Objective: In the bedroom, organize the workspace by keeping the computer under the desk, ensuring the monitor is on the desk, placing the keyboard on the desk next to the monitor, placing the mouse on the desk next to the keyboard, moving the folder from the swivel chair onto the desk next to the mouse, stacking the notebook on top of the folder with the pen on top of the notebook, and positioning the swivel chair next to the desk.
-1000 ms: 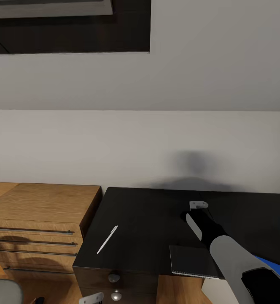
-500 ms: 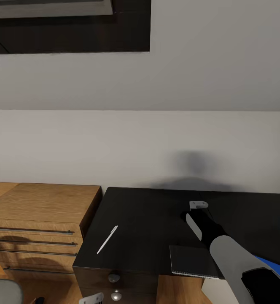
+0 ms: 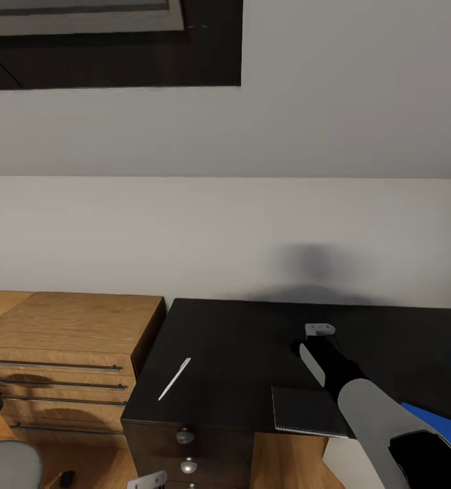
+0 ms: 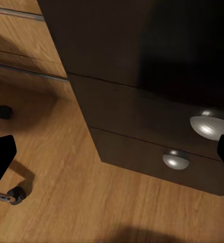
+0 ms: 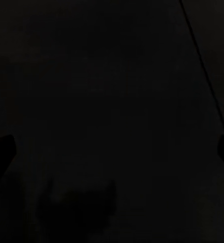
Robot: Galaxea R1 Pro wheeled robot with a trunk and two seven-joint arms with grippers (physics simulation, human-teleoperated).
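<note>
Head view over the near corner of the desk (image 3: pixel 239 353), taken as the landmark. The pen (image 3: pixel 174 379) lies alone on the desk top toward its wooden-chest end, well apart from the notebook (image 3: pixel 305 411), which rests flat at the desk's front edge. A strip of the blue folder (image 3: pixel 443 426) shows at the desk's far right, beside the notebook and partly hidden by the right arm; whether it touches the notebook cannot be told. The right gripper (image 3: pixel 318 331) hovers above the bare desk top behind the notebook; in the right wrist view its two dark fingertips (image 5: pixel 1 152) sit at opposite edges over the black surface, so the jaws stand spread and hold nothing. The left gripper (image 4: pixel 112 157) hangs low in front of the desk's drawers, near the silver knobs (image 4: pixel 210 126), its jaws likewise spread and empty. Beside the desk stands the wooden drawer chest (image 3: pixel 62 353); part of the swivel chair (image 3: pixel 5 465) shows in front of that chest.

Judged progress: the folder appears to be on the desk already, but the notebook is not stacked on it and the pen is not on the notebook. Monitor, keyboard, mouse and computer cannot be assessed from here. Stacking and the chair's final placing appear to remain
</note>
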